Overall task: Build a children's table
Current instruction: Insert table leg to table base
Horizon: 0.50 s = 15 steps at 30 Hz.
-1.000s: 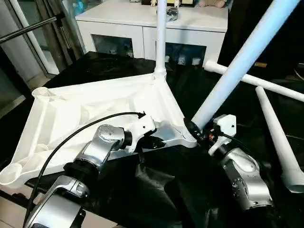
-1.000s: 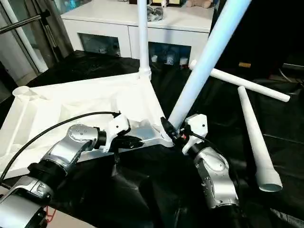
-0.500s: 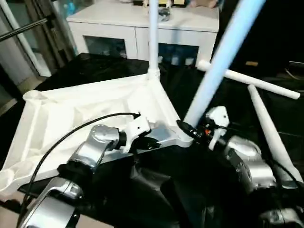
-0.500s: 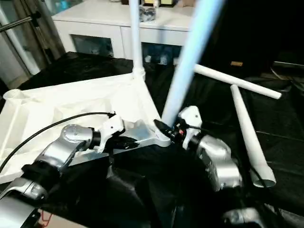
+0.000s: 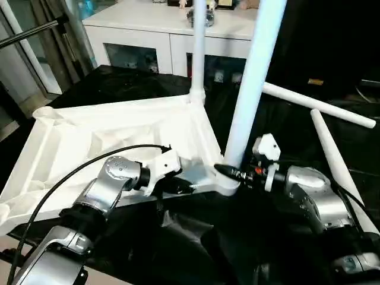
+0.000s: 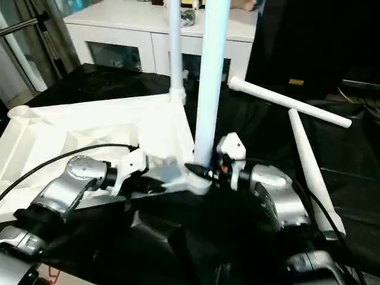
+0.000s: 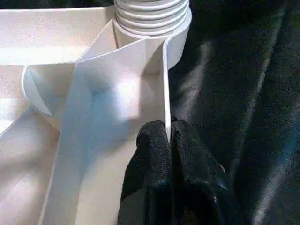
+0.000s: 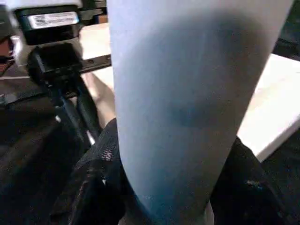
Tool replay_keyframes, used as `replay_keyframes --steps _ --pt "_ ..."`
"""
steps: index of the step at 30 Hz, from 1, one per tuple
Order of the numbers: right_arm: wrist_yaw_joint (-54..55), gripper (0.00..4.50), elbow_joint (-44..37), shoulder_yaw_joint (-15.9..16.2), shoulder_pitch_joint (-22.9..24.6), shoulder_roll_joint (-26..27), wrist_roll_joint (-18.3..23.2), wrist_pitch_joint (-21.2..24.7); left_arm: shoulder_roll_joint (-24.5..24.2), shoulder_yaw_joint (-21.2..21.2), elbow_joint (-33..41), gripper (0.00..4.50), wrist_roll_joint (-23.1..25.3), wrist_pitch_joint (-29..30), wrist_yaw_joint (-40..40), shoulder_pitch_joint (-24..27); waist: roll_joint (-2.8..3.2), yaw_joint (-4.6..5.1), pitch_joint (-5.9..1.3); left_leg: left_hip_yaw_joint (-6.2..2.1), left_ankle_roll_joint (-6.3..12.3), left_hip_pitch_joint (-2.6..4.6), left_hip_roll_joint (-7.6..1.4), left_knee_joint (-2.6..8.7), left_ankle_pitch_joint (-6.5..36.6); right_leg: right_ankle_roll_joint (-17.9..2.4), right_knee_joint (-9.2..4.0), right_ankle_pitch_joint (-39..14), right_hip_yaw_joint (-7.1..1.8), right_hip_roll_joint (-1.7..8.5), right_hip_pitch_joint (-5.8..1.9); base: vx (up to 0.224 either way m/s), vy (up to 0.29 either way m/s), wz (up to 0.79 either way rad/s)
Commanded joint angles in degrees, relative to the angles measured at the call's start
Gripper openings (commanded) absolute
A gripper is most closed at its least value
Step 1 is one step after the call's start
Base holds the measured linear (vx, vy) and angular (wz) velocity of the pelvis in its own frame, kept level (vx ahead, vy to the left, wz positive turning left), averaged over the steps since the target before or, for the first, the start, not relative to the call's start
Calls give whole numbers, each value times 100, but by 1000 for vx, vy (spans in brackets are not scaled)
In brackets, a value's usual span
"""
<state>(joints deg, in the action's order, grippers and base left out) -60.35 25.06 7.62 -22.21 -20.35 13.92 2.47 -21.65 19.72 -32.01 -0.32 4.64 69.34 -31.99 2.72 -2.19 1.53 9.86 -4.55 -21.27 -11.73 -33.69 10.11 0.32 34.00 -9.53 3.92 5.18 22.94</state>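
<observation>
The left gripper (image 7: 168, 136) is clenched on the thin rim of the white ribbed plastic tabletop (image 5: 107, 133). The right gripper (image 5: 228, 172) grasps the base of a long white tubular leg (image 5: 252, 77), whose top is cut off and whose thick shaft hides the corner socket.

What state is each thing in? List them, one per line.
Tabletop: upside down, ribbed underside up.
Far leg: upright in its corner socket.
Near leg: standing at the near corner socket, gripped.
Two spare legs: lying on the black cloth.
Left gripper: shut on the tabletop's rim.
Right gripper: clamped on the near leg.
</observation>
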Motion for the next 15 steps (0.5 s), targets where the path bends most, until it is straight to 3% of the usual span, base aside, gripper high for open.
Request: replay_keyframes --steps 1,3,6,9,13,15 --pt "-146 190 432 544 435 -47 -346 430 26 68 493 0 -254 -101 388 -89 -3 -22 -232 -19 181 63 -110 478 2246 -1222 -480 -2101 -181 256 -230 0 0 0" --pt "-147 190 428 544 439 -44 -345 430 25 66 497 0 -257 -97 392 -88 -2 -14 -228 -32 129 83 -108 489 2381 -1133 -507 -2346 -184 261 -223 0 0 0" --pt "-70 190 405 493 469 24 -323 420 40 -2 529 0 -309 8 369 -81 1 -15 -240 -36 116 72 -113 499 2290 -1162 -493 -2213 -194 259 -230 0 0 0" --pt "510 190 676 216 341 248 -355 388 211 -174 415 0 -358 144 103 -175 8 -5 -237 -31 109 75 -110 503 2272 -1178 -494 -2213 -195 257 -209 0 0 0" --pt "2120 190 1521 -172 -63 617 -651 201 650 -348 -138 0 -117 334 -916 -589 -15 45 -210 -54 -35 105 -66 491 2482 -972 -567 -2903 -157 266 -170 0 0 0" --pt "2344 190 1641 -226 -128 672 -673 218 728 -371 -243 0 -62 372 -1112 -666 -21 65 -192 -64 -46 107 -55 488 2586 -833 -612 -3178 -137 265 -155 0 0 0"
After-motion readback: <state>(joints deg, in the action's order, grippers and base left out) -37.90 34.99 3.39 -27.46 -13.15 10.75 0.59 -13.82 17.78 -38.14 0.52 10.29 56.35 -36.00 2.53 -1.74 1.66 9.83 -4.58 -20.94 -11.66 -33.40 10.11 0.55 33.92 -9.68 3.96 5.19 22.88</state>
